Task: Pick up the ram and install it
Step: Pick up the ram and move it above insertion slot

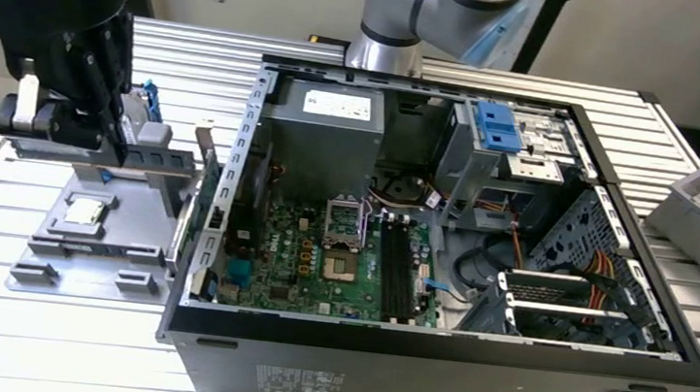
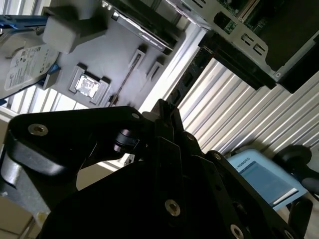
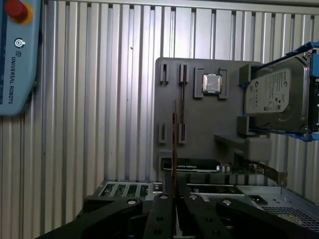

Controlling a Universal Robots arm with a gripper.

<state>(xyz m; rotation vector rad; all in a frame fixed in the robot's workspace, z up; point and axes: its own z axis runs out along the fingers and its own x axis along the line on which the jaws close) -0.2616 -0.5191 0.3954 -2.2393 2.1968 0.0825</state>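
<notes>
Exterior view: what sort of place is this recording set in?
Probably a robotics lab bench for computer assembly: an open desktop case with its motherboard exposed lies on a slotted metal table, beside a grey parts fixture holding a hard drive, with a robot arm behind.

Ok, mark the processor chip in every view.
Exterior view: the processor chip on the grey tray, at the exterior view's left of the computer case.
Second wrist view: chip in its tray recess, near the hard drive.
First wrist view: chip likewise.
Shared landmark: the grey tray.
</notes>
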